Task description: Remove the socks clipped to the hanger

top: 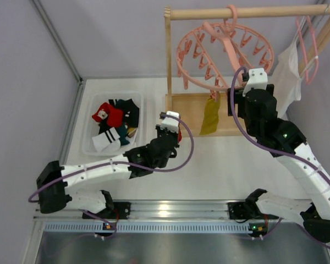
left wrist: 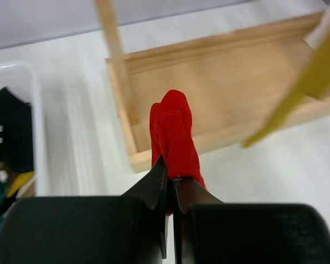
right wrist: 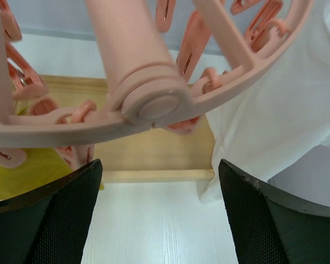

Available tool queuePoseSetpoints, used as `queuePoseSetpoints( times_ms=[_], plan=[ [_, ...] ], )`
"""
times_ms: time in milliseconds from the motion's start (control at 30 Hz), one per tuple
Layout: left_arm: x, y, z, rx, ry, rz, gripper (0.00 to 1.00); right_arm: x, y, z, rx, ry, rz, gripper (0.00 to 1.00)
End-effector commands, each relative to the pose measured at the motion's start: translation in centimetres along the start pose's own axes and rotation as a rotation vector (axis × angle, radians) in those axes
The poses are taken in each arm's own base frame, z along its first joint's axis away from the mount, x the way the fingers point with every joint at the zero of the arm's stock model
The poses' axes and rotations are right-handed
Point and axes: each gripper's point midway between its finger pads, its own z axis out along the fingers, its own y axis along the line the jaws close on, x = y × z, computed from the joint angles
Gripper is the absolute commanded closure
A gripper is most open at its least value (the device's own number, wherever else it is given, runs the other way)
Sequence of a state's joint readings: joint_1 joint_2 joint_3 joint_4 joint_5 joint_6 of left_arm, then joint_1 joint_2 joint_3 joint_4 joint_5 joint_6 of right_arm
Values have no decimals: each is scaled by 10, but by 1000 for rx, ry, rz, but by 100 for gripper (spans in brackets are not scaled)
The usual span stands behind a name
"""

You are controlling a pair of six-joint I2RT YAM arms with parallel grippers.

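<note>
Socks (top: 114, 122) lay heaped in a clear bin (top: 88, 132) at the far left of the table (top: 209, 176): red, black with white stripes, white and teal ones jumbled together. Just right of the bin, the left gripper (top: 172, 122) hovered near the corner of the wooden rack (top: 192, 110). Its jaws were pressed together on the lower end of a red sock (left wrist: 175, 137), which stood up from the fingertips in the left wrist view, in front of the rack's base board.

Further right, a mustard sock (top: 210, 116) hung straight down over the rack's base, clipped by its top to one peg of the hanger (top: 181, 69). This pink ring hanger hung by its hook from the wooden rail (top: 247, 11); no other sock showed on its pegs.

The right gripper (top: 252, 82) sat just under the near rim of the ring. In the right wrist view its fingers (right wrist: 55, 214) were spread wide apart, with the ring's hub above the gap and nothing held between them.

At the far right, a white garment (top: 289, 71) hung from a thin pink hanger (top: 308, 49), beside the right arm.
</note>
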State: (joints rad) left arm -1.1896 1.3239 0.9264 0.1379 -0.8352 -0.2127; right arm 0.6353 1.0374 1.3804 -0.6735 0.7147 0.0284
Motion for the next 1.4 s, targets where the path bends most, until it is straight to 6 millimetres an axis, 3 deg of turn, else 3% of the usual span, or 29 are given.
queuePoseSetpoints(
  times_ms=[0,167,233,267,300,333,367,433,467,600,633,667,733,800,867,900,1067,1200,1233,1367],
  plan=[
    [3,52,-10,-121,63,-72,100,2,7,-1,-53,-11,70,17],
    [-17,105,-12,-220,91,-169,100,14,2,-12,-74,-32,119,5],
    [-21,135,-5,-270,137,-211,100,22,2,-13,-78,-28,126,2],
    [-32,163,1,-335,131,-247,100,23,-2,-16,-74,-34,133,1],
    [-23,172,4,-339,190,-247,100,28,-2,-17,-74,-26,131,0],
    [-25,183,6,-360,200,-261,100,29,-4,-18,-71,-26,134,0],
    [-34,209,9,-417,190,-295,100,29,-9,-22,-61,-37,142,1],
    [-31,229,12,-449,223,-316,100,34,-13,-23,-51,-35,140,1],
    [-36,250,11,-491,213,-337,100,35,-17,-26,-44,-41,146,1],
    [-25,279,22,-551,284,-314,100,41,-26,-31,-28,-39,147,1],
    [-21,280,22,-554,295,-303,100,41,-27,-32,-23,-41,146,1],
    [-16,281,22,-563,305,-297,91,42,-31,-33,-13,-42,147,0],
    [-9,282,22,-573,320,-294,85,43,-33,-34,-5,-41,142,1],
    [-4,286,21,-594,331,-286,57,43,-35,-34,-4,-37,142,1],
    [-4,287,18,-606,325,-285,9,43,-34,-35,-11,-35,144,1],
    [-8,289,14,-616,310,-285,1,45,-34,-35,-9,-28,142,1],
    [-26,284,8,-584,256,-322,2,48,-35,-40,-25,-28,160,0],
    [-43,230,25,-284,228,-402,1,48,-29,-47,-81,-45,200,1],
    [-55,208,33,-161,195,-398,1,48,-26,-49,-105,-46,204,1],
    [-72,117,33,261,102,-333,1,47,-16,-61,-198,-61,225,1]
  ],
)
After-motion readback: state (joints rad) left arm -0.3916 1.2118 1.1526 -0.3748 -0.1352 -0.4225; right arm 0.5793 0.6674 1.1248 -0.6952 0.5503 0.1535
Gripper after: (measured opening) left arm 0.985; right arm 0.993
